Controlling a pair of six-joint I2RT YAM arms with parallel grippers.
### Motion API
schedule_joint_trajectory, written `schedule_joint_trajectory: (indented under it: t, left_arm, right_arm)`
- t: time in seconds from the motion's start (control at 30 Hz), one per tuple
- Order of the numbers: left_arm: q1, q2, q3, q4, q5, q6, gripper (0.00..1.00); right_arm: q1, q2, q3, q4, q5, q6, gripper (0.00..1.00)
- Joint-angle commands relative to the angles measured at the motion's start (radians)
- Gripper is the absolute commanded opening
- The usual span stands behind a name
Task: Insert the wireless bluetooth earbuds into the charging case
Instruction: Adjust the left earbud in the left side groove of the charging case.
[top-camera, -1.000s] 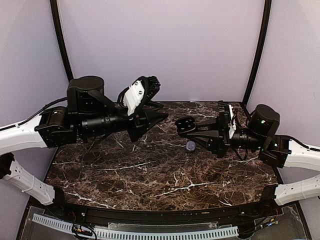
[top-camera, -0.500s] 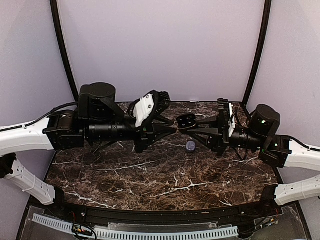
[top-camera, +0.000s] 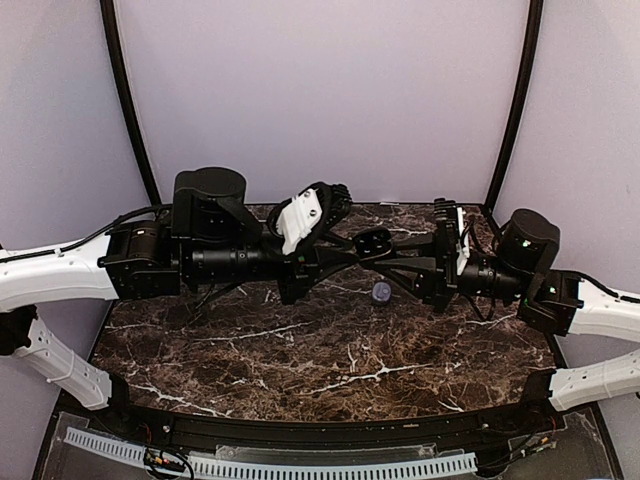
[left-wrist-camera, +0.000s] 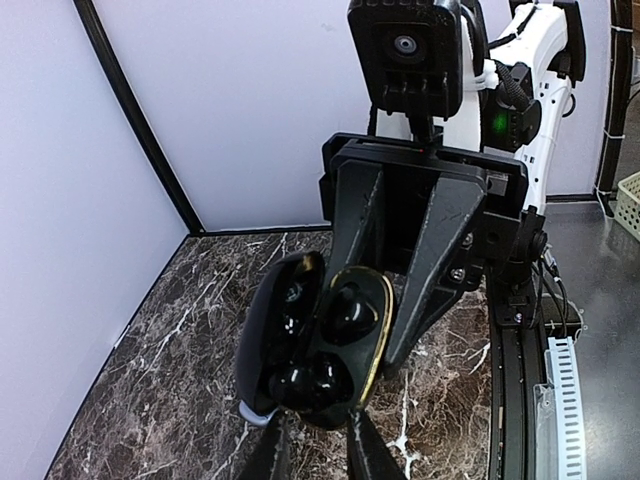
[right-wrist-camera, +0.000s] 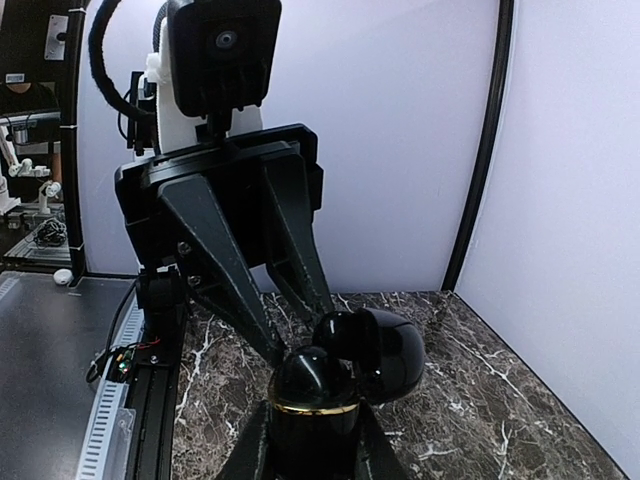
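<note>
Right claw (top-camera: 388, 254): clenched on the glossy black clamshell charging case with the gold-trimmed rim (left-wrist-camera: 320, 345). It holds the case up off the dark marbled stone surface (top-camera: 300, 350), hinged open.

Left claw (left-wrist-camera: 315, 455): pointed straight at the case, tips right at its lower edge. The fingers stand a little apart. Can't tell whether they pinch a dark bud, since anything black there merges with the case. Also can't tell if the tips touch the case or stop just short.

Key relation: the case's open face points at the left claw, head-on along that claw's approach line. The two halves sit side by side across the line and the case's long axis runs roughly upright. Both claws meet nose to nose with the case between them, so any insertion looks like a short straight push from the left claw.

Wells: glossy dark rounded shapes in both halves. Seated dark buds or empty sockets, can't tell.

Loose item: one small pale purple rounded object (top-camera: 381, 291) lies on the surface, below the right claw's fingers. It sits under and slightly beyond the left claw's tips, clear of both. The right claw is nearer but occupied.

The pale purple sliver (left-wrist-camera: 254, 412) under the lid edge in the left wrist view is likely that same object. Not certain.
</note>
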Motion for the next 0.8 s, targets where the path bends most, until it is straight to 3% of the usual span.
schedule_joint_trajectory:
  t: [0.0, 0.77]
  left_arm:
    - [-0.001, -0.011, 0.037, 0.028, -0.022, -0.006, 0.19]
    - [-0.001, 0.039, 0.068, -0.027, -0.012, -0.009, 0.17]
  right_arm:
    - [0.008, -0.002, 0.004, 0.025, -0.020, -0.012, 0.00]
    - [0.034, -0.007, 0.025, 0.010, 0.040, -0.028, 0.00]
